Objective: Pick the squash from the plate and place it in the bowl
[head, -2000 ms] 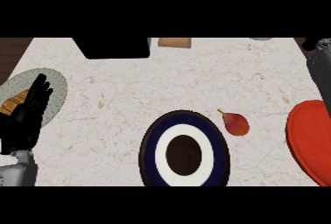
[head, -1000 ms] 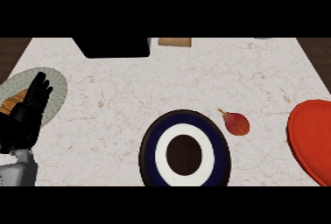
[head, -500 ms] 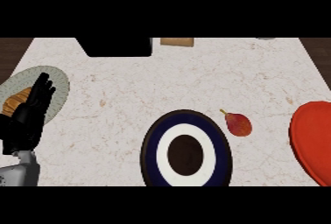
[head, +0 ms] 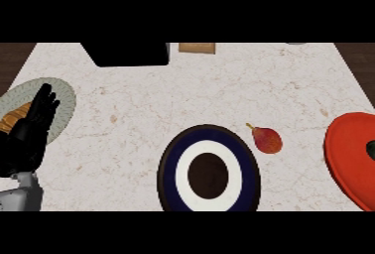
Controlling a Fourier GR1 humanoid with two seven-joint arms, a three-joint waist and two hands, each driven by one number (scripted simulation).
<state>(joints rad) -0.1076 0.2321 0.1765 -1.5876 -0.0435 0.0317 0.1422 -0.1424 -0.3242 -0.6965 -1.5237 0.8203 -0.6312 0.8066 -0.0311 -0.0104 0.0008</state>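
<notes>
Left hand (head: 31,130) rests at the left edge, fingers straight, holding nothing; right hand is not seen. The dark item at the right edge of the red plate (head: 345,155) is judged the squash (head: 370,149), best grasped from above and released once centred over the bowl (head: 168,171).

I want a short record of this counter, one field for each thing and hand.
bowl: dark blue and white, front middle
red fruit: beside the bowl's right rim
grey plate: left edge
orange-brown item: on the grey plate, partly hidden
red plate: right edge, cut off
left hand: open, resting over the grey plate, fingers up
right hand: not in view
</notes>
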